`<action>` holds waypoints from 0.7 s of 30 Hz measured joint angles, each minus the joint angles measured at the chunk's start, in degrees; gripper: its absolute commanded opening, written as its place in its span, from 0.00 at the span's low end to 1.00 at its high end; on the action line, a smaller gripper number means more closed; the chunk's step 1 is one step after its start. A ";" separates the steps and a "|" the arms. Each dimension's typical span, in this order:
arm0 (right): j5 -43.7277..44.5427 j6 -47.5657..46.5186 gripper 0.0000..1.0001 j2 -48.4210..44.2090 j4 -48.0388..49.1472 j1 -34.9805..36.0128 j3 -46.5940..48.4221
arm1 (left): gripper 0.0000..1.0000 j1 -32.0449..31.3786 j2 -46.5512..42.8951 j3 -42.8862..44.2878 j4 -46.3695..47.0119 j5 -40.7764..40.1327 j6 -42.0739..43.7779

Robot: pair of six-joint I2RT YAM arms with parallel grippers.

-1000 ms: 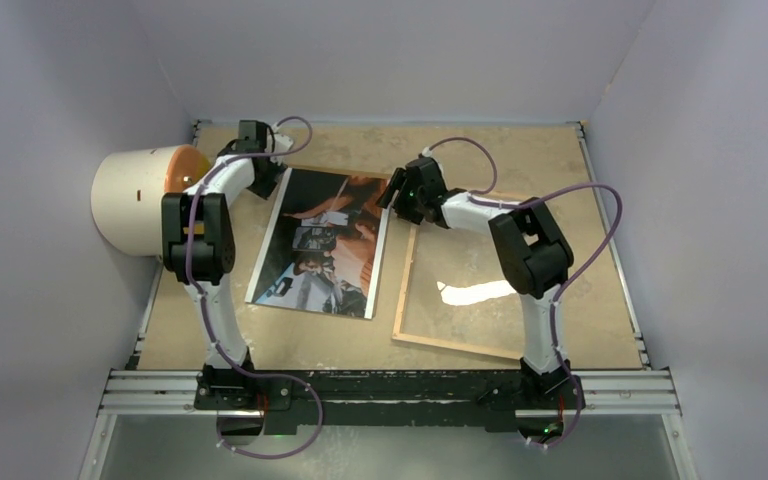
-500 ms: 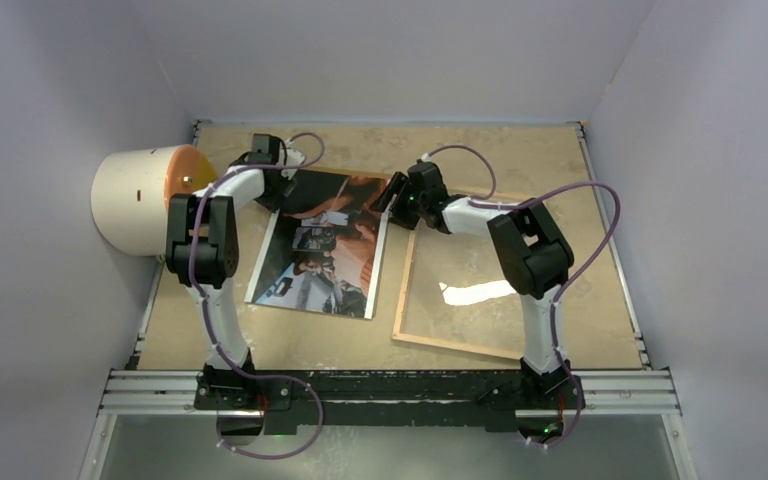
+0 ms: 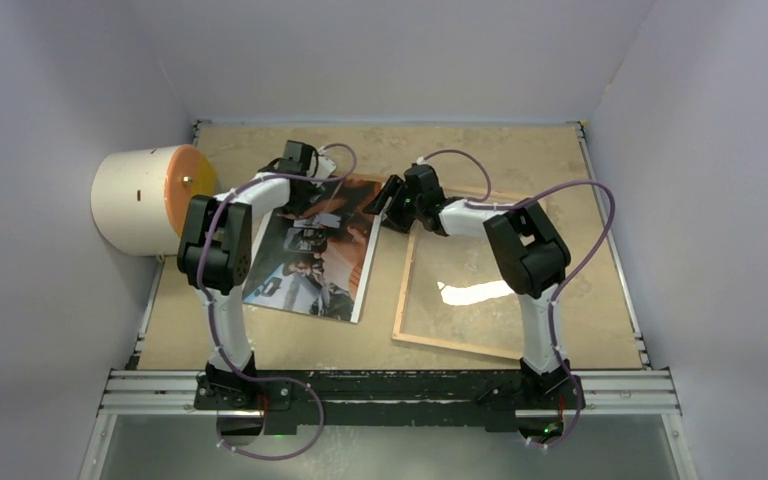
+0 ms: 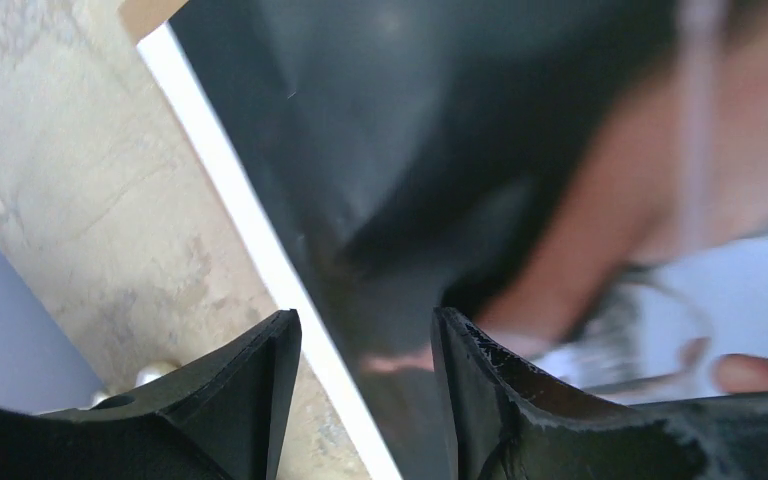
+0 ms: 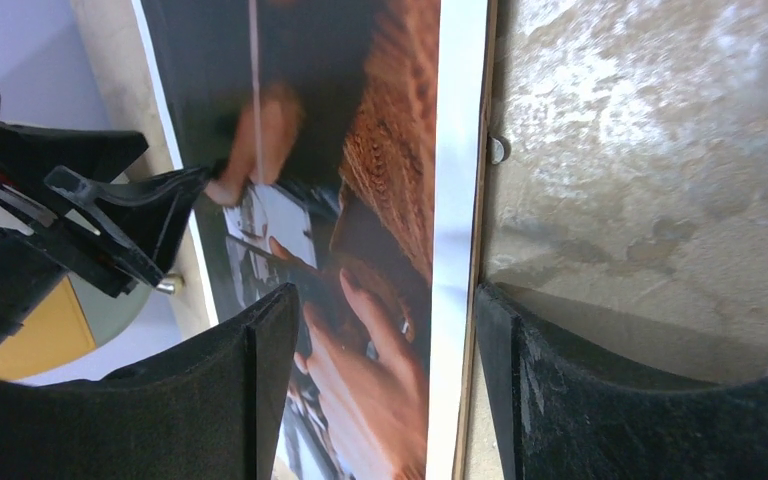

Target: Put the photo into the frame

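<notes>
Left wrist: photo (image 4: 520, 150) edge between left claw (image 4: 365, 320) fingers (jaws apart).

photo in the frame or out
Out. The photo lies face up on the table beside the frame; only table shows through the frame's glass.

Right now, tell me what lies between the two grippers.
The far end of the photo spans the stretch between the left gripper and the right gripper. The top view shows it best.
</notes>
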 measured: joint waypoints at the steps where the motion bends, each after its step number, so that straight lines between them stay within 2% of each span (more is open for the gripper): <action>1: -0.37 0.26 0.68 0.15 0.24 0.13 0.00 | 0.54 -1.09 0.00 -0.11 0.24 0.00 0.15; 8: -1.44 1.09 0.69 0.26 0.24 0.37 -0.02 | 0.53 -2.43 -0.13 -0.15 -0.17 1.90 0.15; 15: 2.08 0.50 0.67 -3.58 -2.69 1.18 -3.45 | 0.58 -0.72 -0.44 7.41 -12.59 11.02 -0.17; 21: 4.55 -0.42 0.65 -10.82 -9.01 5.44 -9.38 | 0.58 3.85 -5.31 10.14 -17.18 12.83 2.43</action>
